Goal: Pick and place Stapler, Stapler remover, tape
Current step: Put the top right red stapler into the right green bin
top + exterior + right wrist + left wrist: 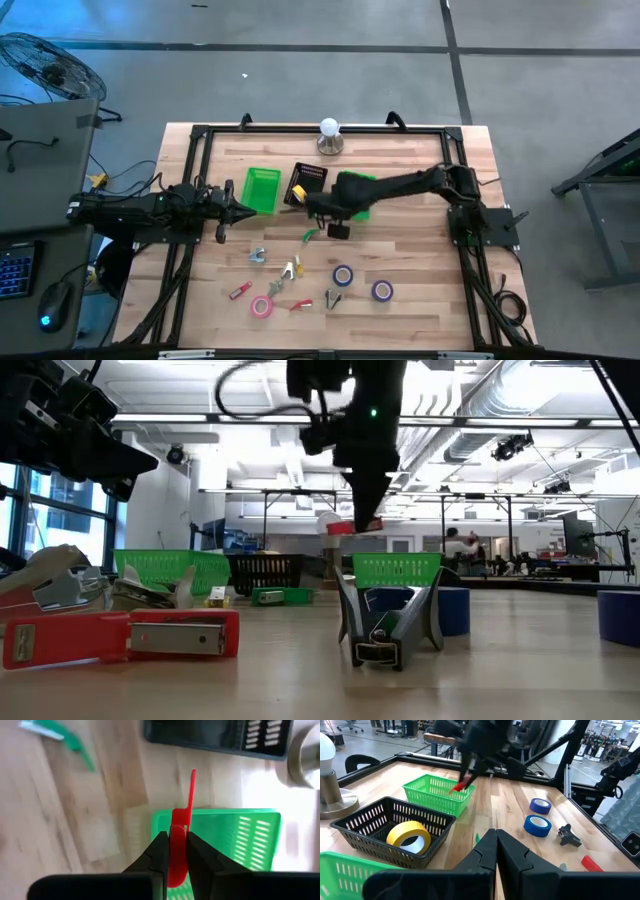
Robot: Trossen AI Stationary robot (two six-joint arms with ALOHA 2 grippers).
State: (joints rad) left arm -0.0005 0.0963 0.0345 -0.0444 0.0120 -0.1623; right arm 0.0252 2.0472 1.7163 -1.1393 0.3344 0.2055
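right gripper (173, 851) pinched shut on a red stapler, hanging right over the green basket (235, 835), yellow tape (410, 836) sat in the black basket (365, 827) just beside it, left gripper (496, 851) closed, empty, parked farther off

High view: overhead, straight down, far, whole table (400, 290) and both arms.
Low view: tabletop level, facing across into the room; red stapler (120, 635) close up.
Left wrist: forward past shut left gripper (496, 851) toward the right arm.
Right wrist: down past right gripper (175, 851), close over green basket (235, 840), shared with left wrist and low views.
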